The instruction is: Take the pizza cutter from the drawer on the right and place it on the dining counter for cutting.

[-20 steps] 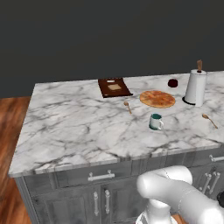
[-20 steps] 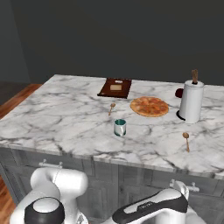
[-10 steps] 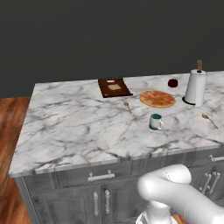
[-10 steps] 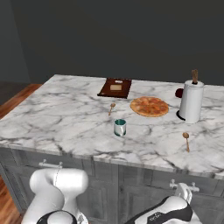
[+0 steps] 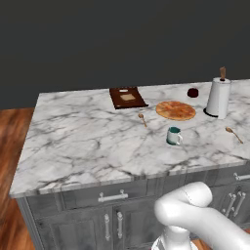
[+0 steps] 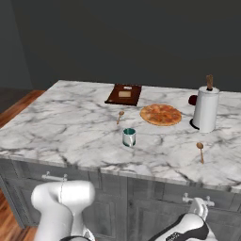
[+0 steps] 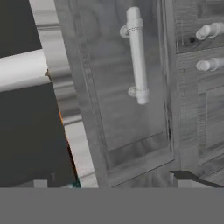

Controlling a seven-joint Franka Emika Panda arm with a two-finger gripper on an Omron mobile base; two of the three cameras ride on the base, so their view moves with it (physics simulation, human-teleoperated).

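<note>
Facing the closed drawer (image 7: pixel 131 83) front under the marble worktop (image 5: pixel 88 141), jaws standing wide and empty, silver handle (image 7: pixel 137 57) lying ahead, long axis running up the hand view; pizza cutter hidden, presumably inside.

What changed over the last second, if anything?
The forearm swung a little to the robot's right, low in front of the cabinets, toward the drawer. The gripper stayed open and empty. The drawer stayed shut; the pizza, mug, paper towel roll and board on the dining counter did not move.
</note>
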